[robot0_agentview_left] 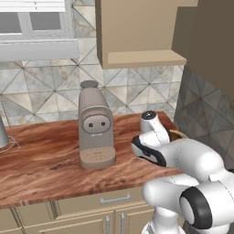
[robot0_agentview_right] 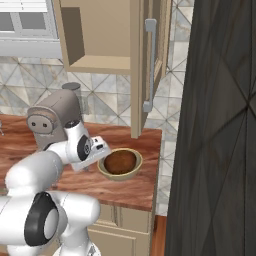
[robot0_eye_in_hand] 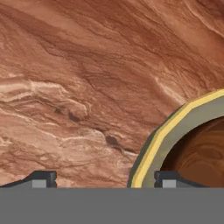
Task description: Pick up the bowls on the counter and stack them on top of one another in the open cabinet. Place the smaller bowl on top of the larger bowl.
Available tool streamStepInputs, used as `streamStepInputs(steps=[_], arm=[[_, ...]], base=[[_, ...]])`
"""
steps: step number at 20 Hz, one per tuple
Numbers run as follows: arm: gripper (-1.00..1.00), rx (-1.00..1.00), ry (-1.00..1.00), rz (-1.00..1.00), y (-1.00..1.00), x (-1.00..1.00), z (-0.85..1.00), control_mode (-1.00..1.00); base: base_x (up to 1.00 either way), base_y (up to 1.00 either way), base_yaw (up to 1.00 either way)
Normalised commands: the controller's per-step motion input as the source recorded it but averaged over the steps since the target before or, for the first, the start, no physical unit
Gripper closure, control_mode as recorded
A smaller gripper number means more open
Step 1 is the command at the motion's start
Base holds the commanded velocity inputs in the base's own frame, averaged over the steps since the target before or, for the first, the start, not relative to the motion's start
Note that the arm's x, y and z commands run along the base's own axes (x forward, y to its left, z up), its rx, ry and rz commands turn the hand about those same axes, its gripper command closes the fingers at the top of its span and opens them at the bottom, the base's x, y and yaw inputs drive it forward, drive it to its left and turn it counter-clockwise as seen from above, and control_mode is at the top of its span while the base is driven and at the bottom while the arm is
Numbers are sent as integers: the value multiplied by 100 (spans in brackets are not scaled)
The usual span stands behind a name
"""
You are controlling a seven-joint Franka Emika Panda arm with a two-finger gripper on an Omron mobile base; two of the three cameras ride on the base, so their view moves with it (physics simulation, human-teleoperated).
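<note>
The larger bowl (robot0_agentview_right: 132,170), wide and olive-yellow, stands on the counter (robot0_agentview_right: 137,192) near its right end. The smaller bowl (robot0_agentview_right: 119,161), dark brown and mottled, appears to sit inside it. In the hand view the yellow rim of the larger bowl (robot0_eye_in_hand: 151,148) curves up at the lower right, with the smaller bowl (robot0_eye_in_hand: 201,153) inside. My gripper (robot0_eye_in_hand: 106,177) hangs low at the bowl's left side and is open, one fingertip (robot0_eye_in_hand: 43,177) over bare wood and the other inside the rim. The cabinet (robot0_agentview_right: 100,62) above stands open with a bare shelf.
A taupe coffee machine (robot0_agentview_left: 95,125) stands on the counter left of my arm. The cabinet's open door (robot0_agentview_right: 148,65) hangs above the bowls. A dark panel wall (robot0_agentview_right: 215,125) closes off the right side. Beige drawers (robot0_agentview_left: 114,199) lie under the counter.
</note>
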Motion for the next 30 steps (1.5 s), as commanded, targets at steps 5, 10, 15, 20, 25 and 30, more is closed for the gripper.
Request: streamStepInputs(steps=[5,10,15,20,25,30], arm=[[-100,0,4,-2,0,10,-5,-100],[-100,0,0,-3,0,0,0,-100],[-100,0,0,-4,-5,-2,0,-100],[-100,0,0,-5,-10,-2,0,-100],[-100,0,0,-4,-11,0,0,-100],[-100,0,0,-3,-7,0,-3,-100]], base=[[0,0,0],[0,0,0],[0,0,0],[0,0,0],[0,0,0],[0,0,0]])
